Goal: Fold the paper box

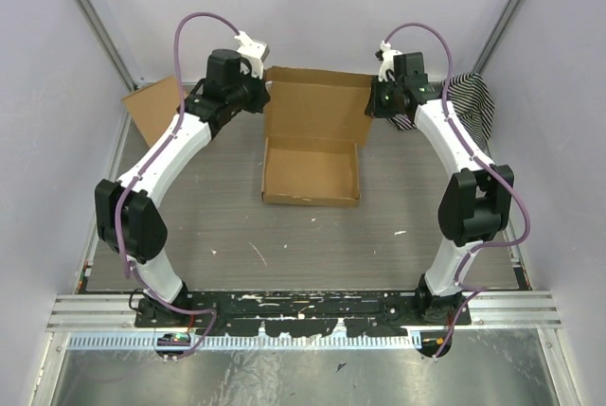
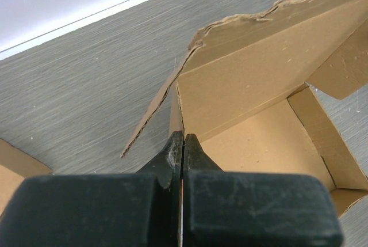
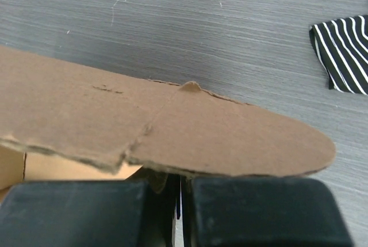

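Note:
The paper box (image 1: 312,174) lies mid-table as brown cardboard, its tray toward me and its lid raised at the back. My left gripper (image 1: 262,96) is at the lid's left rear corner. In the left wrist view its jaws (image 2: 183,136) are pressed together on a thin cardboard edge of the box (image 2: 253,80), beside a loose side flap. My right gripper (image 1: 377,103) is at the lid's right edge. In the right wrist view a rounded flap of the box (image 3: 172,126) covers its fingertips (image 3: 179,178), which stand almost together under it.
A black-and-white striped cloth (image 1: 473,98) lies at the back right, just behind the right arm, also showing in the right wrist view (image 3: 345,51). A smaller plain cardboard rectangle (image 1: 151,105) leans at the back left. Walls close in on three sides.

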`<state>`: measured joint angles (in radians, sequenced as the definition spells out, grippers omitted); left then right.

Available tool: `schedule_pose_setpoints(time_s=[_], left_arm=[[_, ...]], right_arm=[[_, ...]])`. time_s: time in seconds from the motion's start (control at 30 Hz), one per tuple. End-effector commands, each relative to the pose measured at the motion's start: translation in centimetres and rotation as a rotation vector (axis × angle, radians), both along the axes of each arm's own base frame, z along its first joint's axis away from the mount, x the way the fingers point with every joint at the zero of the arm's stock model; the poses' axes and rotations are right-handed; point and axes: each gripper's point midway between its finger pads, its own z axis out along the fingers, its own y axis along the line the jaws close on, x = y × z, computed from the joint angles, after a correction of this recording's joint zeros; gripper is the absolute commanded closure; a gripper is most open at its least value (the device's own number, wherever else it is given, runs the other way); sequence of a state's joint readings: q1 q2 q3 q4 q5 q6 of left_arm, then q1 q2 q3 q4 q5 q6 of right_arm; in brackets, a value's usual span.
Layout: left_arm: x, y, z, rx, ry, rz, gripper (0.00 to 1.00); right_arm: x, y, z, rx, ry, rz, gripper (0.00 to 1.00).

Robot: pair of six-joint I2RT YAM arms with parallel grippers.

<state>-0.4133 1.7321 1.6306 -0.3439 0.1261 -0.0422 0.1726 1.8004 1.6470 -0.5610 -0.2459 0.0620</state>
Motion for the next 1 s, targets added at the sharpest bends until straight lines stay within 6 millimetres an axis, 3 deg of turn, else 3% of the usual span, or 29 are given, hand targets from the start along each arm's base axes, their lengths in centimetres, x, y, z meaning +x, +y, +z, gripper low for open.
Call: schedule_pose_setpoints(time_s=[0.0,0.2,0.53,0.63,0.7,0.97], left_arm=[[-0.6,-2.2,1.2,-0.018,-0.046,-0.008,1.00],[0.3,-2.1,2.2,-0.017,-0.078,0.051,1.00],[3.4,-2.1,5.1,-0.026,-0.172,0.125,1.00],[4.3,-2.4,5.0,-0.030,-0.178,0.134,1.00],[4.5,-2.7,4.2,-0.036,-0.166,0.131,1.00],[2.8,-2.0,-1.9,-0.060,-0.065,0.173,1.00]], right_arm=[[1.0,1.1,3.2,0.014,-0.066,-0.084,0.97],[2.4,0.7,5.4,0.003,-0.156,-0.184,0.99],[5.3,-0.7,12.4,0.042,-0.461,-0.284,0.99],[5.9,-0.4,12.2,0.053,-0.481,-0.279,0.98],[6.0,-0.2,10.8,0.046,-0.465,-0.281,0.98],[3.7,0.3,6.4,0.052,-0.454,-0.321,0.97]])
